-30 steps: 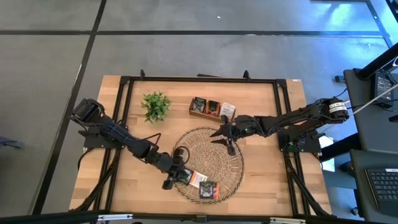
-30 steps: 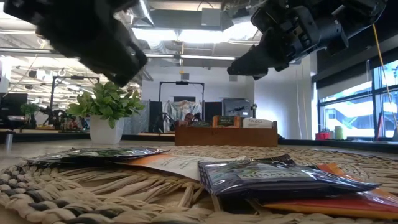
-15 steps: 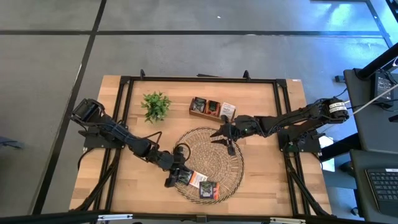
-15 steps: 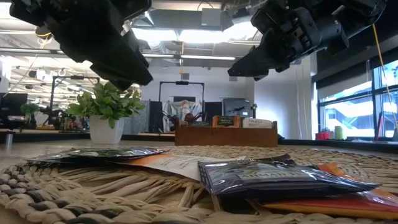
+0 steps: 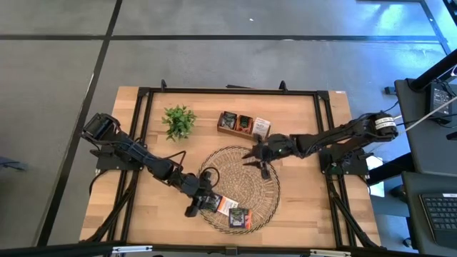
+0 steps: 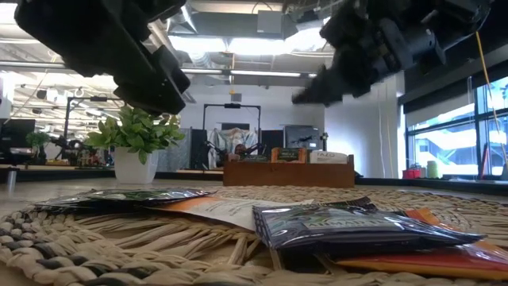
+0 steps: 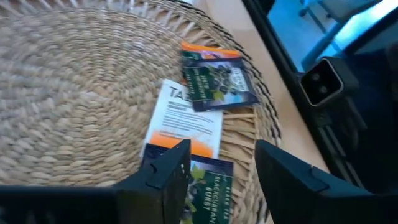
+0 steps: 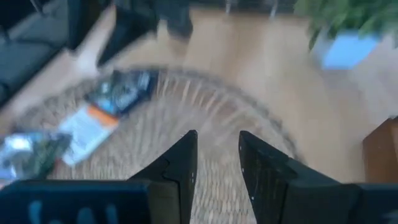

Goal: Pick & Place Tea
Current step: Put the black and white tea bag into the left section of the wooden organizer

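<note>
On the left of the desk (image 5: 300, 214) a small green plant (image 5: 178, 121) stands clear of the work, just beside the wooden box (image 5: 243, 125) at the far middle, whose compartments already hold upright sachets; that looks like the destination, kept within reach of both arms. The round woven tray (image 5: 246, 178) lies in the middle of the desk as the supply, and the tea (image 5: 230, 208) that remains on it is gathered at its near rim: an orange-and-white sachet, and dark ones just beside and partly on top of it, lying flat and overlapping.

The left tool (image 5: 202, 203) hangs low over the tray's near-left edge, directly above those sachets. In its wrist view the two fingers (image 7: 168, 171) stand well apart with nothing between them, one dark sachet showing in the gap below. The spread suits a straddle of a flat packet before a pinch.

The right tool (image 5: 257, 155) hovers over the far side of the tray, near the box. Its fingers (image 8: 180, 165) are parted a little, and no sachet shows between them; it seems to wait there, out of the left arm's way.

Compared with a second ago, the left tool has opened from nearly closed to wide and has stayed in place over the tray's edge. The right tool has turned a little in the low view while its gap appears unchanged. The sachets, plant and box lie as they did.
</note>
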You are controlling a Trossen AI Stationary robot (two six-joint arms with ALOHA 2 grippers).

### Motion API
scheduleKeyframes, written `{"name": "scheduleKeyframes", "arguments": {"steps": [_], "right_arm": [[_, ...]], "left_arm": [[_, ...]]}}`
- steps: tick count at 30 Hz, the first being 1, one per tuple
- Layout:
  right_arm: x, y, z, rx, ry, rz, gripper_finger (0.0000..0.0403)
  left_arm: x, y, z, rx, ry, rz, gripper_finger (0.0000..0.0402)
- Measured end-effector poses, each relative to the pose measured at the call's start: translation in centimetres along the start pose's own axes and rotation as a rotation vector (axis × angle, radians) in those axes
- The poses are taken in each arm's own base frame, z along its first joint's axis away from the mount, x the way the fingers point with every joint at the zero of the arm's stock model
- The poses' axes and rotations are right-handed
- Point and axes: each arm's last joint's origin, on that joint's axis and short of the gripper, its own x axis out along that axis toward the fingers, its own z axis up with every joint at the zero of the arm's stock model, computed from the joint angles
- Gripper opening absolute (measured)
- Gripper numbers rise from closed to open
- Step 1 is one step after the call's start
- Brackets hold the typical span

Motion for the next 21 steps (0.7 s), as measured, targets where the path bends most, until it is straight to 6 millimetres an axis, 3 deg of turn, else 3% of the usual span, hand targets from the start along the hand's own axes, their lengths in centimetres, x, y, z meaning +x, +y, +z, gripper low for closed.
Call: {"name": "scheduleKeyframes", "arguments": {"steps": [9, 21], "right_arm": [[3.2, 2.7, -4.3, -0.030, 0.212, 0.094, 0.0120], [4.7, 2.7, -6.5, -0.064, 0.297, 0.030, 0.0120]], "left_arm": [[0.0, -0.1, -0.2, 0.054, 0.026, -0.030, 0.0180], [0.3, 0.5, -0.8, 0.076, 0.052, 0.080, 0.0159]]}}
